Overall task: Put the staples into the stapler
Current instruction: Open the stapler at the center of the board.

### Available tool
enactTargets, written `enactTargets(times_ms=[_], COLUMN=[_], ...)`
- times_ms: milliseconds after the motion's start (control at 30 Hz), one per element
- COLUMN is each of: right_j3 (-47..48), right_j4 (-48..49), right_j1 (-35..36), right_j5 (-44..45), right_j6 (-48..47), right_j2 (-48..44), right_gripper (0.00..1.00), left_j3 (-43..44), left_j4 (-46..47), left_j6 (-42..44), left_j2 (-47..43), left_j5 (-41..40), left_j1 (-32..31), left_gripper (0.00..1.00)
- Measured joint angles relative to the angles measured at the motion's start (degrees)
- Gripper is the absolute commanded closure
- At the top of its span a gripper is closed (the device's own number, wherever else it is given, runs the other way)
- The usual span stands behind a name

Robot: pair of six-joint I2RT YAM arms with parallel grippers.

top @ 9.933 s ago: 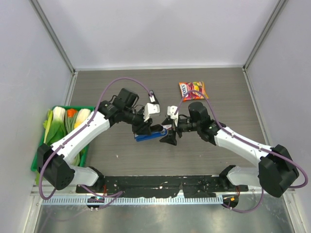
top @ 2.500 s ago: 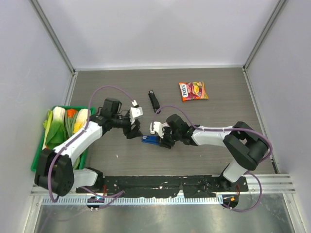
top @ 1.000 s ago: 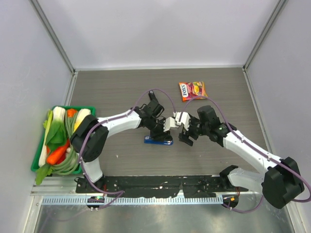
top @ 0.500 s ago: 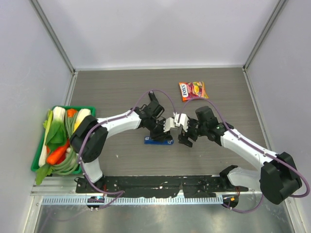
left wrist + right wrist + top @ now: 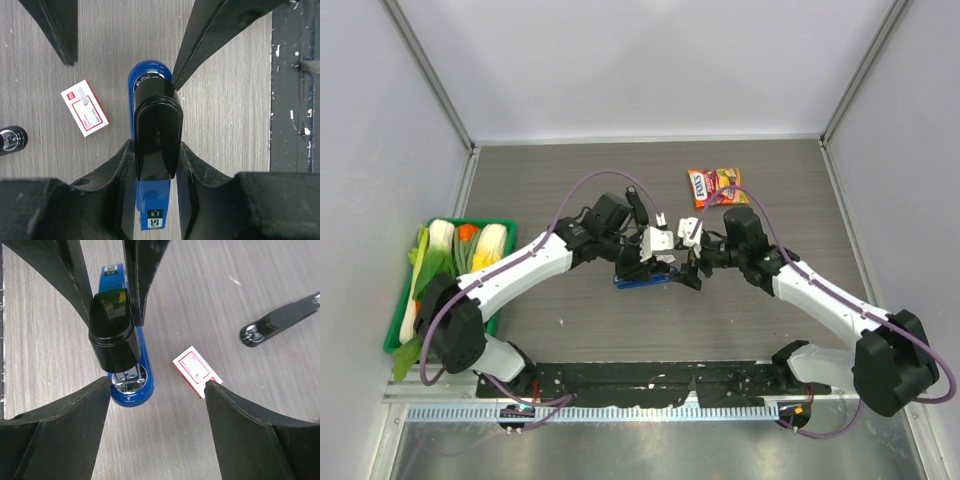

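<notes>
Overhead and wrist views of two arms meeting over the middle of the tabletop (image 5: 550, 180).

The stapler (image 5: 640, 281), with a blue base and a glossy black top arm, lies lengthwise between the two hands. The left hand (image 5: 155, 150) is closed on it: its two fingers (image 5: 125, 165) press against the stapler's long sides near the rear half. In the right wrist view the same fingers flank the stapler (image 5: 112, 335) from above. A patch of bright metal shows on the blue base just past the front end of the black arm.

The right hand (image 5: 157, 385) is spread wide and grips nothing. Its fingers (image 5: 55, 435) stand on either side of the stapler's rounded front end. Whether one of them touches the blue base cannot be told.

The staple box (image 5: 85, 107), white and red, lies flat on the tabletop beside the stapler's front end, apart from it. No loose strips of staples can be made out. Beyond the box (image 5: 196, 371) lies a slim black object (image 5: 280, 320), also apart.

An orange snack bag (image 5: 717, 186) lies near the far edge. A green tray (image 5: 390, 338) of vegetables sits at the left side.
</notes>
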Motion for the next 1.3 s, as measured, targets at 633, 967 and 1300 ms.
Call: enactTargets(times_ms=[633, 967, 1300], right_j3=[0.20, 0.17, 0.17], right_j4=[2.60, 6.60, 12.26], right_j1=[2.19, 2.54, 2.38], right_j5=[-5.57, -7.32, -7.80], right_j6=[5.11, 6.82, 9.86], right_j2=[4.52, 6.78, 7.52], right_gripper=[0.36, 0.99, 0.99], left_j3=[-3.58, -6.16, -11.43], left_j4=[5.92, 10.71, 21.79], left_j6=[-5.75, -9.86, -21.92], left_j2=[-2.23, -2.54, -10.05], left_j5=[7.87, 13.03, 21.64], left_j1=[3.52, 8.11, 17.31], left_gripper=[1.00, 1.00, 1.00])
